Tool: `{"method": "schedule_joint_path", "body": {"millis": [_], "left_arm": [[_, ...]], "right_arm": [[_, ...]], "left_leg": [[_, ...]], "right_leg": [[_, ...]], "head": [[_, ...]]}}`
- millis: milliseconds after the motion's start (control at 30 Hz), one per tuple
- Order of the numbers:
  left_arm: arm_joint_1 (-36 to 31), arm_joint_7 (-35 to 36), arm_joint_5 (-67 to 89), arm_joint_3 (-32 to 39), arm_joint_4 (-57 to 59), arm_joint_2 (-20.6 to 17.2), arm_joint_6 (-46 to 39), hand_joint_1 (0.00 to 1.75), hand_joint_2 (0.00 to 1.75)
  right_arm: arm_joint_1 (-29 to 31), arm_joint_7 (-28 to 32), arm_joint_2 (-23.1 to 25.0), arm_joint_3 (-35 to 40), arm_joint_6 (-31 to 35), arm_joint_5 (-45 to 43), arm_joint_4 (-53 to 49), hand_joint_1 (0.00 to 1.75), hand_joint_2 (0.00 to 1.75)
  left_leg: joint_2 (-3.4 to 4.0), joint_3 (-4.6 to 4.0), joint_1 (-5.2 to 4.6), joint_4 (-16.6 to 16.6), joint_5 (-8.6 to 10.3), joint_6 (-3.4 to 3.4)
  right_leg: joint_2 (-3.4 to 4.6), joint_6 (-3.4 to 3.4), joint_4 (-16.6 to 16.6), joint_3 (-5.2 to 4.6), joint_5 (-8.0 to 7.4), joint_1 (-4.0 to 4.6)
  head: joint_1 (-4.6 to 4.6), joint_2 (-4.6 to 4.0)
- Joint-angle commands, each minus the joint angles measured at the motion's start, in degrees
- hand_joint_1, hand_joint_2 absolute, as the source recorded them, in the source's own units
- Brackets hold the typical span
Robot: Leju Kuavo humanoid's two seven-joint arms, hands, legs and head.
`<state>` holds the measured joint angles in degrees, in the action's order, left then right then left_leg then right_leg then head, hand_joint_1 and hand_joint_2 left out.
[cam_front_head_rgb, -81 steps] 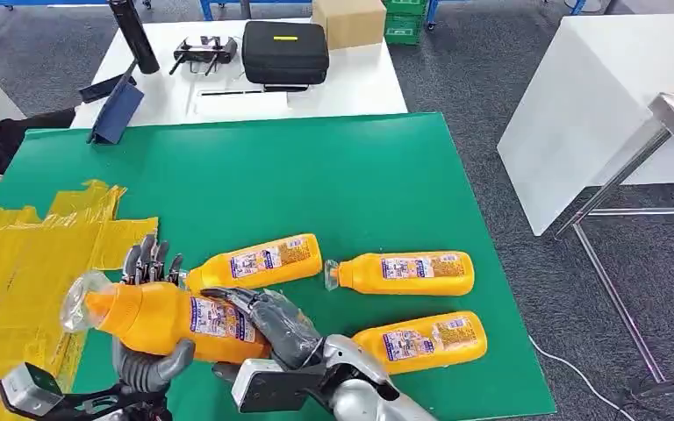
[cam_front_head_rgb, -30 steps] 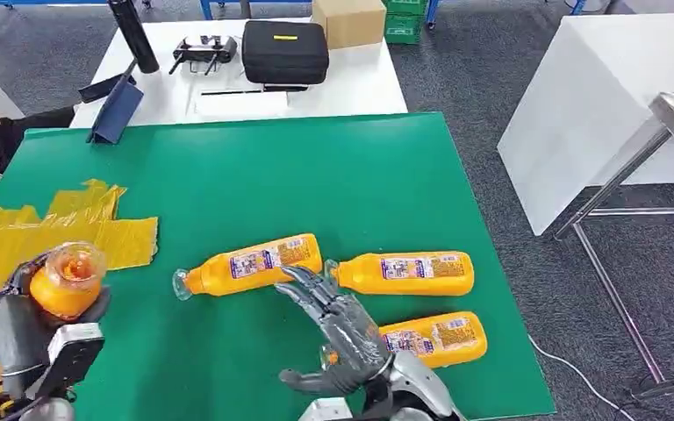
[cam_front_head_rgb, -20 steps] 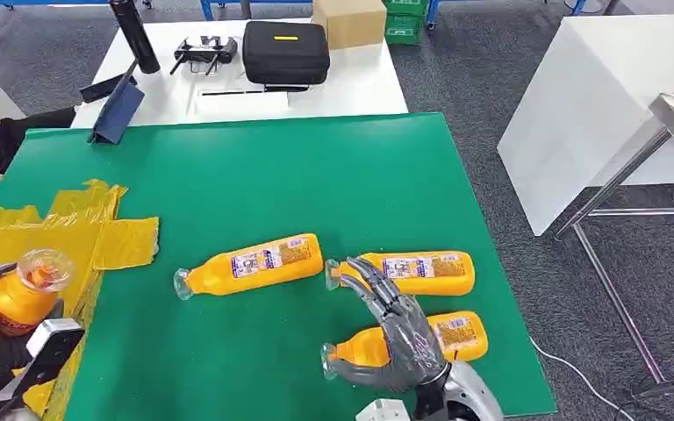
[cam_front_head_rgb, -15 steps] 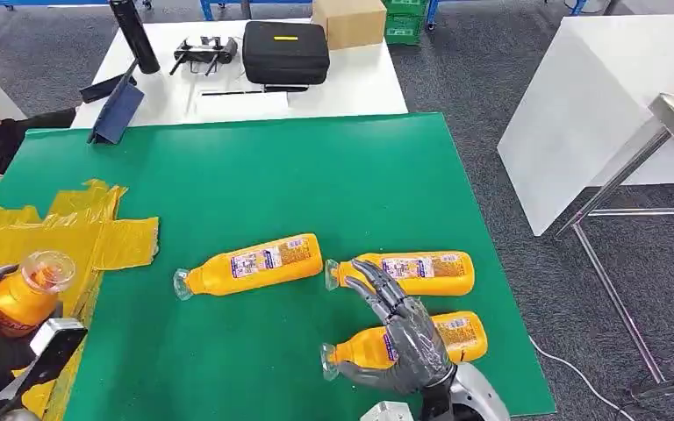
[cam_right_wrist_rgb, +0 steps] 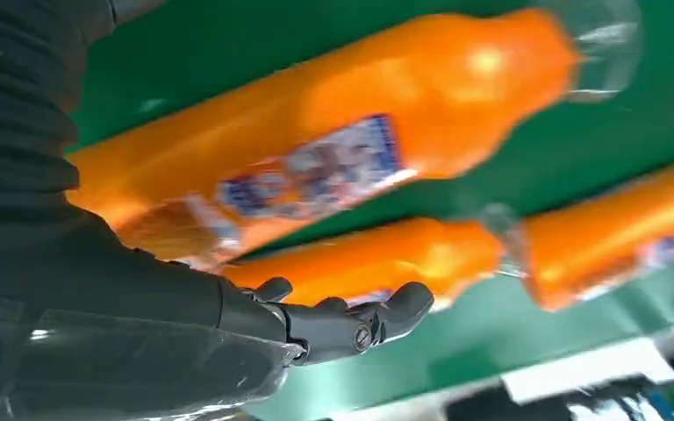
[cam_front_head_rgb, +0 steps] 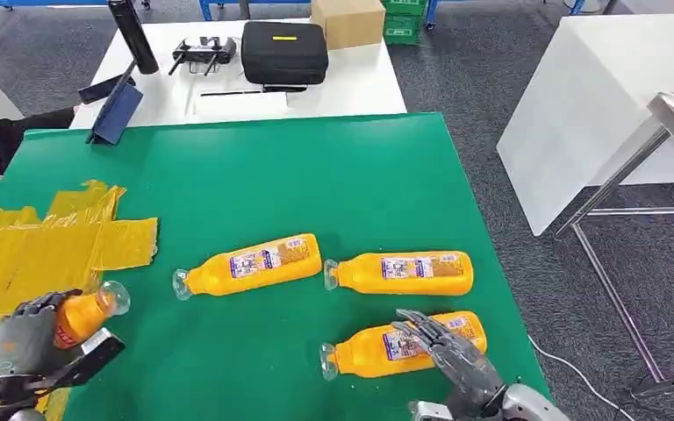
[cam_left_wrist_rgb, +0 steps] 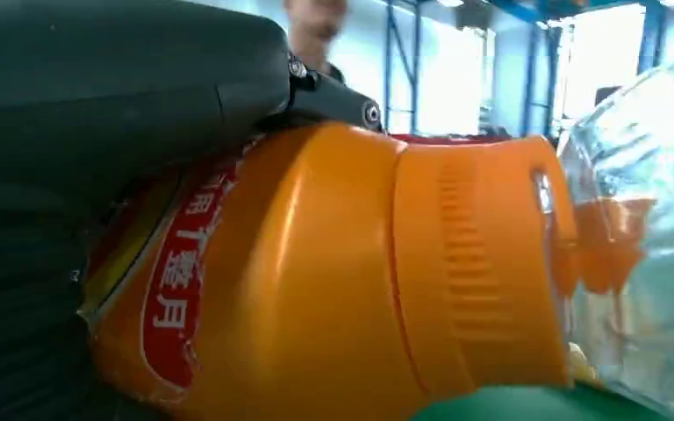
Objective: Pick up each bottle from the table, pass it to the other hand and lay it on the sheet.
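Gripping an orange bottle (cam_front_head_rgb: 86, 314) at lower left, the left hand (cam_front_head_rgb: 19, 338) holds it over the yellow sheet's (cam_front_head_rgb: 44, 246) edge. Three more bottles (cam_front_head_rgb: 247, 264) lie mid-frame on the green table (cam_front_head_rgb: 316, 175). The right hand (cam_front_head_rgb: 446, 351), fingers spread and empty, hovers over the nearest bottle (cam_front_head_rgb: 386, 346).

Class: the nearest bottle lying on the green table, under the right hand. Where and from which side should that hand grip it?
Grip the nearest bottle round its labelled middle, from above: it lies flat, cap to the robot's left. The right hand hovers open over it.
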<state>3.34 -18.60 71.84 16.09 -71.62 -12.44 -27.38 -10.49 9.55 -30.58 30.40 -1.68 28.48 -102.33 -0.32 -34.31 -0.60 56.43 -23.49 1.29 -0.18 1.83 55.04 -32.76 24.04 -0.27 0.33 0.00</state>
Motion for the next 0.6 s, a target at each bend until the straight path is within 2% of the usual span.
{"method": "schedule_joint_path", "body": {"millis": [33, 200, 233, 367, 500, 600], "left_arm": [[-0.1, -2.0, 0.6, -3.6, 17.2, -5.7, 5.3, 0.00, 1.75], [2.5, -7.9, -5.1, -0.5, 13.3, -4.8, 5.0, 0.00, 1.75], [3.3, -9.0, -6.0, 0.2, 11.5, -4.5, 5.9, 0.00, 0.00], [4.4, -10.1, -6.5, 1.3, 8.9, -3.7, 7.5, 0.00, 0.00], [5.6, -15.4, -10.6, 3.6, 5.4, -1.6, 11.8, 0.00, 0.00], [6.6, -17.8, -14.2, 4.4, 3.0, -0.6, 14.6, 0.00, 0.00]], "right_arm": [[3.8, -0.5, -1.4, -2.9, -3.6, 0.3, 6.4, 0.00, 1.75], [3.8, -1.3, -1.8, -4.2, -3.7, 2.2, 6.3, 0.00, 1.75], [3.9, -1.5, -1.6, -4.6, -3.6, 2.8, 6.4, 0.00, 1.75], [4.6, -1.9, -0.9, -4.9, -3.7, 4.4, 7.1, 0.00, 1.75], [6.7, -3.0, 0.7, -5.1, -3.9, 9.0, 9.9, 0.00, 1.75], [7.9, -3.6, 1.2, -4.5, -3.8, 11.8, 11.7, 0.00, 1.75]], "left_leg": [[0.29, 0.35, -0.02, -0.1, -0.07, -0.13], [0.26, 0.54, 0.04, -0.1, -0.12, -0.22], [0.27, 0.58, 0.00, -0.1, -0.12, -0.18], [0.31, 0.58, 0.08, -0.1, -0.17, -0.24], [0.04, 0.67, 0.07, -0.1, -0.07, -0.17], [0.10, 0.70, 0.07, -0.1, -0.10, -0.24]], "right_leg": [[0.27, -0.06, -0.1, 0.25, 0.01, -0.02], [0.24, -0.12, 0.0, 0.41, 0.05, 0.02], [0.25, -0.09, 0.0, 0.48, 0.05, -0.02], [0.33, -0.10, 0.0, 0.54, 0.04, 0.01], [0.14, -0.08, 0.0, 0.60, 0.05, 0.03], [0.22, -0.10, 0.0, 0.64, 0.05, 0.03]], "head": [[-0.02, 0.02], [-0.04, 0.00], [-0.07, 0.00], [-0.07, 0.00], [-0.04, 0.00], [-0.04, 0.00]]}}
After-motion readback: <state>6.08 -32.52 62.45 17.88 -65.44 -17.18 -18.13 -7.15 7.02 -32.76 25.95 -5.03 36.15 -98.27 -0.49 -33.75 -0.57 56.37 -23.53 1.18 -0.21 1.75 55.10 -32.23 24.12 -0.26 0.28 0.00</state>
